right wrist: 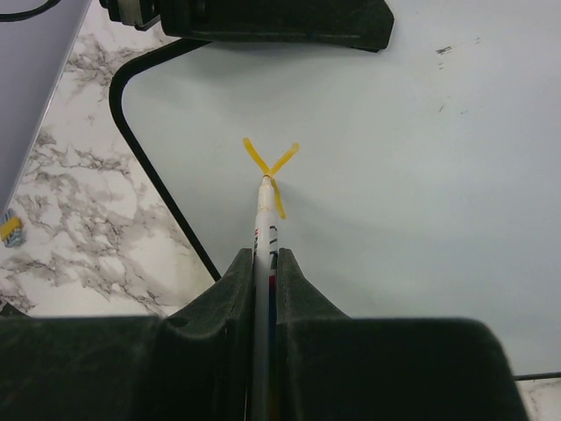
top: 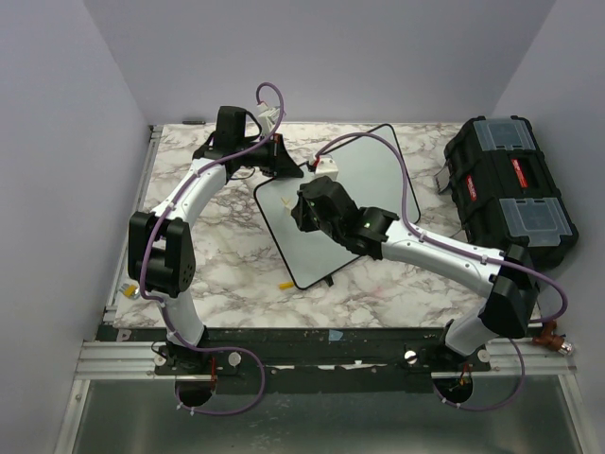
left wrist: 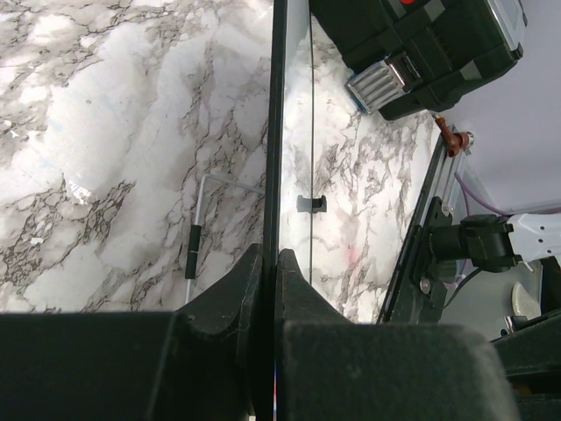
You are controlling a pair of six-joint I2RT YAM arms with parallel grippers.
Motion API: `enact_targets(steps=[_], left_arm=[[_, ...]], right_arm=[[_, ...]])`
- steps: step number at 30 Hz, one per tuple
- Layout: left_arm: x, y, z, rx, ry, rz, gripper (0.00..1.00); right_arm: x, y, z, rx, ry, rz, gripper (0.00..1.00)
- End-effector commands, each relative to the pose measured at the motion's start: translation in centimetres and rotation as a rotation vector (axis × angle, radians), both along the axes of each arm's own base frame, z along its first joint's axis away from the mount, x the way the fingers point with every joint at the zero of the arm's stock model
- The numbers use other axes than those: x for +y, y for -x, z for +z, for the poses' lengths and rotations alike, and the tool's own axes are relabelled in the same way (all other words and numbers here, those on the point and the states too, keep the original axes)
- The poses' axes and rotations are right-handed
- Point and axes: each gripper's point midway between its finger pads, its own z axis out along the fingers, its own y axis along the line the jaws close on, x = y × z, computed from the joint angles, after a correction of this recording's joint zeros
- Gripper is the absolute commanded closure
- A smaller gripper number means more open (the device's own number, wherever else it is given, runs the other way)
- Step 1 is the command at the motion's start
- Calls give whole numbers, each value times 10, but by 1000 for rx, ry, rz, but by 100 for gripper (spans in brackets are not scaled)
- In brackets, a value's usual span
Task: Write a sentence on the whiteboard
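Two grippers, both engaged.

Item one: my left gripper (left wrist: pixel 270 259), jaws pinched shut on the thin black rim of the whiteboard (top: pixel 295 248), which was held up off the marble table (top: pixel 217 255).

Item two: my right gripper (right wrist: pixel 266 261), closed narrowly around a marker (right wrist: pixel 265 219), its tip touching the board.

The sentence (right wrist: pixel 270 165): only a few yellow strokes, near the rounded corner beside the left gripper.

Handling note: I judged light, even tip pressure and small strokes best, with the left clamp kept firm so the board would not skate.

Orientation: the marker's long axis ran straight out from my jaws, tip pointing toward the rim where the left gripper sat. The board was held skewed above the table, its long axis seemingly running from left toward far right.
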Motion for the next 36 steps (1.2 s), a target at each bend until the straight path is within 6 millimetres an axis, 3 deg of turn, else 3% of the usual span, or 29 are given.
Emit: enact_targets(steps=[1, 15, 21, 28, 36], left_arm=[[-3, -5, 2, -98, -18, -20, 100], [-4, -5, 3, -101, -17, -21, 100], [-4, -5, 2, -101, -18, -21, 100], [-3, -5, 1, -99, -21, -20, 100], [-4, -6, 1, -100, -20, -22, 100]], right_arm=[[-9, 3, -29, 44, 65, -12, 99], [-40, 3, -33, 21, 132, -96, 99], [-35, 4, -22, 10, 106, -73, 99], [-26, 11, 21, -75, -99, -26, 99], [-22, -1, 17, -64, -88, -56, 99]])
